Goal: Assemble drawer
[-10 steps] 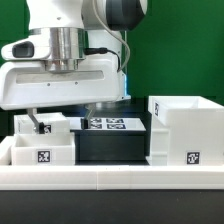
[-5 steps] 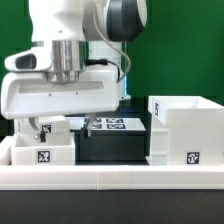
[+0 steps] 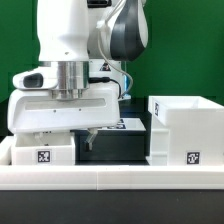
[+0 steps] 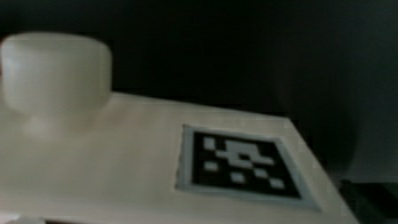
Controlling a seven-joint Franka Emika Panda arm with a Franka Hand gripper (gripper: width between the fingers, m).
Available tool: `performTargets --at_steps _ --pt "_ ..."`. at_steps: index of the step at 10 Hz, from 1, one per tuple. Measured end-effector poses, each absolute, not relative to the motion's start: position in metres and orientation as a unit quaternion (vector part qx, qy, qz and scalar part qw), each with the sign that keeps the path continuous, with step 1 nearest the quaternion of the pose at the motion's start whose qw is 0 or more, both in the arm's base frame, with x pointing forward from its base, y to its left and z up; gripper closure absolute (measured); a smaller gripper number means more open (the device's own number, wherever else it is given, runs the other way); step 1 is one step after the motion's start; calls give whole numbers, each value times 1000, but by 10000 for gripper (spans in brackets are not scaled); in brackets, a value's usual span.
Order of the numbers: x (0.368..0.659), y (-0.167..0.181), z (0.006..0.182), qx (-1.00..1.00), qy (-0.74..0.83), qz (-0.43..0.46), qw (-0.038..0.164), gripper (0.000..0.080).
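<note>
Down comes the arm, lower than a second ago, pincer (image 3: 63, 136) looking spread, one tip dipping behind the small tray (image 3: 42, 151) at the exterior view's left of the table (image 3: 115, 148). Its knob (image 4: 54, 72) looms in the wrist view, so a grab looks close.

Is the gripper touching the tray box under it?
Cannot tell. Exterior view: the gripper hangs over the tray box, one jaw tip hidden; wrist view shows only its knob.

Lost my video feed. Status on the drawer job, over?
Gripper open, low by the small tray box, nothing held. A knob close in wrist view. Large shell apart, at exterior view's right. Nothing seen in the way.
</note>
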State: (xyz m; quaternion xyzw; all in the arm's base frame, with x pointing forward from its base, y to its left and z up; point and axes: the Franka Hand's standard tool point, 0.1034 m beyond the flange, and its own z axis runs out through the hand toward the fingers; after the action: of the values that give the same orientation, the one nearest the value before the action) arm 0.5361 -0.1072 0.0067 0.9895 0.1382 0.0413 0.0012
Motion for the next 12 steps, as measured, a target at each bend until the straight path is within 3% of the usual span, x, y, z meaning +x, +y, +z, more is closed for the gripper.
performTargets --at_steps 2,3,4,5,7,12 --pt "537 -102 6 990 138 41 0 406" --pt "536 -104 6 989 139 40 0 406" --pt "536 -103 6 989 142 39 -3 589" --pt "537 -99 6 989 145 40 -4 718" --pt "537 -99 6 989 145 40 -4 758" --pt "542 -86 13 987 157 46 -3 758"
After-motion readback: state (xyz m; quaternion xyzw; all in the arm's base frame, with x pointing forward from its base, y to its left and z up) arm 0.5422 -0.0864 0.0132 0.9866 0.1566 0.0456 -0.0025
